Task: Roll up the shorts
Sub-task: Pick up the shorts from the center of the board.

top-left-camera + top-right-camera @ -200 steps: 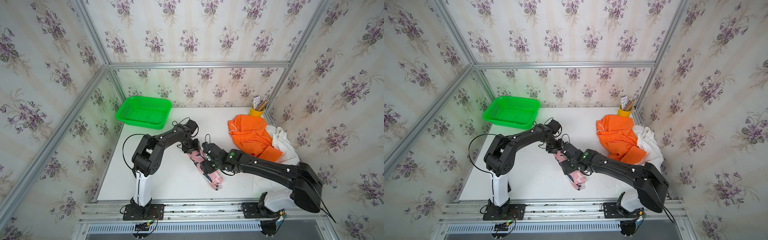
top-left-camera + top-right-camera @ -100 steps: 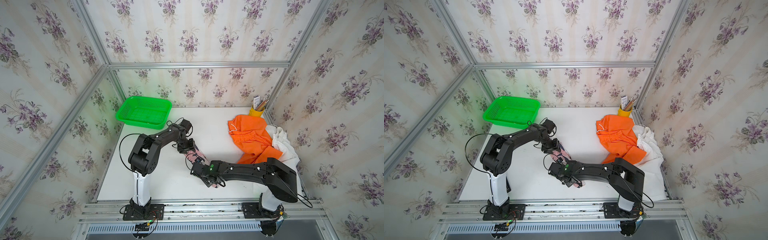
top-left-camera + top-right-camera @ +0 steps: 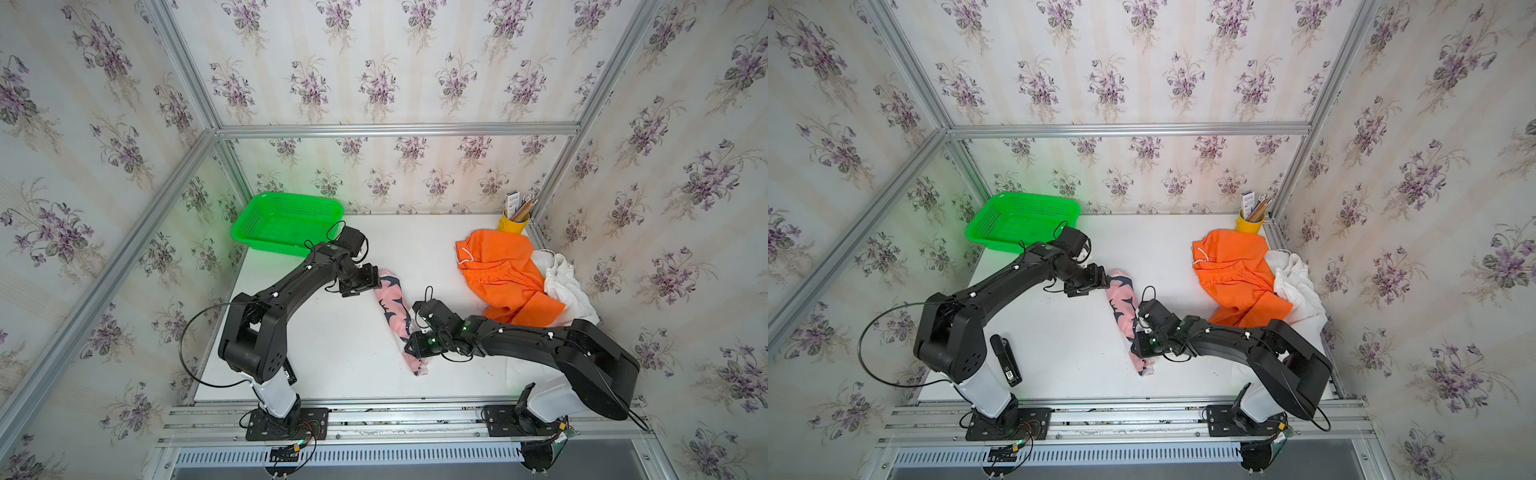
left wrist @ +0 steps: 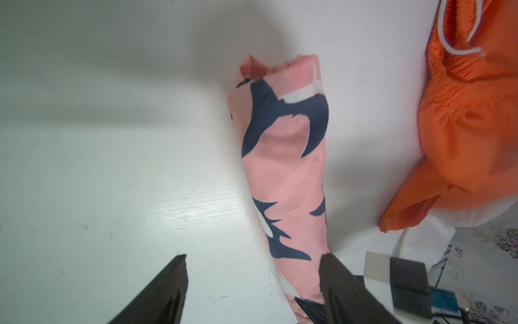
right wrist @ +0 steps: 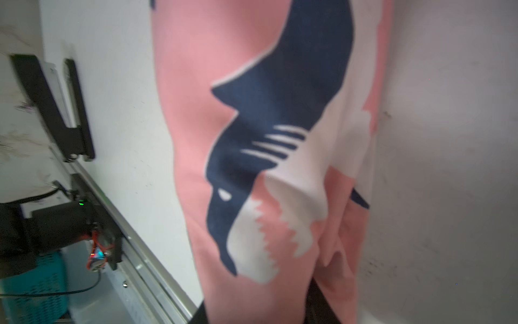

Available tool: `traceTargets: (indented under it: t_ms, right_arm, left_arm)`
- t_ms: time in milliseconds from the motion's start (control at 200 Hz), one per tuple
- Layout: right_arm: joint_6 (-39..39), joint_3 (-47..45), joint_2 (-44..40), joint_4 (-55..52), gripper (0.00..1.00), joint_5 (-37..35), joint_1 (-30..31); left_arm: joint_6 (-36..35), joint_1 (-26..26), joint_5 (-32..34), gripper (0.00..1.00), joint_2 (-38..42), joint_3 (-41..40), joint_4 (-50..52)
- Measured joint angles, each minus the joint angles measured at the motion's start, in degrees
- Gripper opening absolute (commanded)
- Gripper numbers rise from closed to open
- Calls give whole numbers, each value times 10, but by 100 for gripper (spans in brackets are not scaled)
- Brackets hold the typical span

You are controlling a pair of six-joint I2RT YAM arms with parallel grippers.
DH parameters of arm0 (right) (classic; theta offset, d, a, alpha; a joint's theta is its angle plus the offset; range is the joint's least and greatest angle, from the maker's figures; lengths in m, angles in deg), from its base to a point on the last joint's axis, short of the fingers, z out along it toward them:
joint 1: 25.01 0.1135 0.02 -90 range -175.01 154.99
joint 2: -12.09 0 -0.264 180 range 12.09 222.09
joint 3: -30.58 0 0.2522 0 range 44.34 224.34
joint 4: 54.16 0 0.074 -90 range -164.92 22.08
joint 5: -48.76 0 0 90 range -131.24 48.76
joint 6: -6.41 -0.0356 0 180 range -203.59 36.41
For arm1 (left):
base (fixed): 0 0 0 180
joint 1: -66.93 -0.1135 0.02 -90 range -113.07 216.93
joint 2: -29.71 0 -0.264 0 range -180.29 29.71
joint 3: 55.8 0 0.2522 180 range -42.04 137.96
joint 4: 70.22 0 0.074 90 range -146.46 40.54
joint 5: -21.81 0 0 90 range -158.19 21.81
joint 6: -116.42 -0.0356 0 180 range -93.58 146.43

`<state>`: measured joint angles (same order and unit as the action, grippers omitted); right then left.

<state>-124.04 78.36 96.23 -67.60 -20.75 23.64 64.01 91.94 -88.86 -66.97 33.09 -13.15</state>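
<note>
In both top views the pink shorts (image 3: 395, 307) (image 3: 1123, 307) are lying as a long, narrow roll near the middle of the table (image 3: 332, 345). The navy-and-white print is showing, and the roll is running slantwise from far to near. The orange shorts (image 3: 503, 274) are sprawling unrolled toward the right side, partly overlapping the crumpled white shorts (image 3: 565, 282) by the right wall. The left gripper (image 3: 374, 282) is hanging near the roll's far end, and the right gripper (image 3: 410, 351) is reaching onto its nearer part. The finger gaps are too small to judge here. The green basket (image 3: 291, 197) is standing in the far left corner with its mesh floor showing. The yellow cup (image 3: 513, 222) in the far right corner is holding pencils (image 3: 524, 205).

In the left wrist view the pink shorts (image 4: 283, 168) are stretching away from the camera, with loose folded edges at the far tip. The left gripper (image 4: 253, 256) is standing wide open and gripping nothing. One finger (image 4: 344, 291) is hanging clear of the roll, and the other is hanging apart over bare table. The orange shorts (image 4: 462, 126) are lying beside the roll, apart from it, with a white drawstring (image 4: 459, 52) showing.

In the right wrist view the pink shorts (image 5: 266, 140) are filling the middle, showing a navy shark with a white belly and teeth. Only dark slivers of both fingers are peeking out beside the cloth. I cannot tell whether the right gripper is squeezing the roll.
</note>
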Motion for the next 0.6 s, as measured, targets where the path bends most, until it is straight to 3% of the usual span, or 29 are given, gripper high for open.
traceTargets:
  t_ms: [235,495,599]
  right_arm:
    - [-77,-97,-1,162,33,88,-53]
    - [-88,-125,-6,201,33,113,-66]
    - [-87,-127,-10,200,33,115,-66]
  left_arm:
    - [56,67,-35,84,-53,-22,-53]
    - [91,130,-36,86,-124,26,-84]
    - [96,136,-26,79,-152,42,-83]
